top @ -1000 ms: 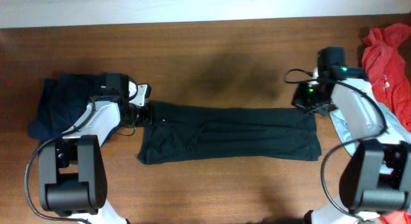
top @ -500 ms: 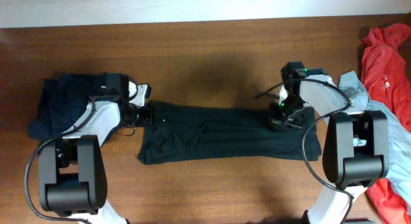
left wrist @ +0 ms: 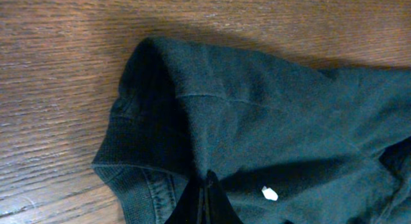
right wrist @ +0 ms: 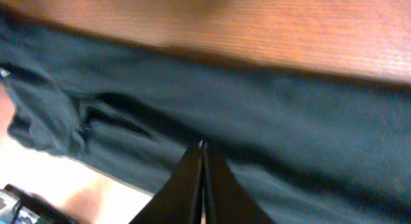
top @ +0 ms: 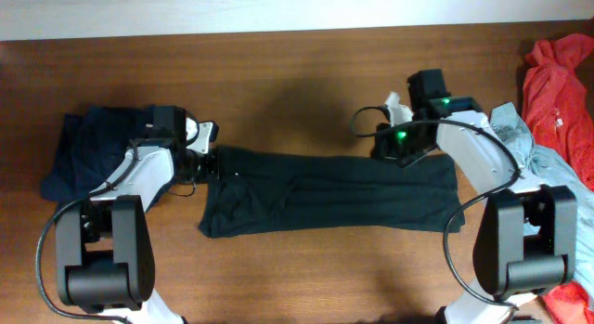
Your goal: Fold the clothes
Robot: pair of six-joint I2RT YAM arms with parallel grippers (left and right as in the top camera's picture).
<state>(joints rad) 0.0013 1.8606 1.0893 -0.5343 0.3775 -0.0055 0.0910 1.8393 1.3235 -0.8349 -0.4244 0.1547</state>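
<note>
Brown wood-grain counter (top: 297, 73). Long black-navy cloth shirt (top: 334, 194) lies flat across the middle as a wide left-to-right band, a few creases toward its left half. Dark navy cloth garment (top: 79, 148) bunched at the left, near the shirt's left end. Red-orange cloth garment (top: 557, 83) crumpled at the right edge. Pale grey-blue cloth (top: 524, 143) just beside it, between it and the shirt's right end.

A robotics lab: robot arms (top: 148, 175) at a wooden table (top: 297, 73).

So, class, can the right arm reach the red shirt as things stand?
Probably yes: the red shirt lies uncovered on that arm's side, nothing blocking; the right gripper is shut, though.
</note>
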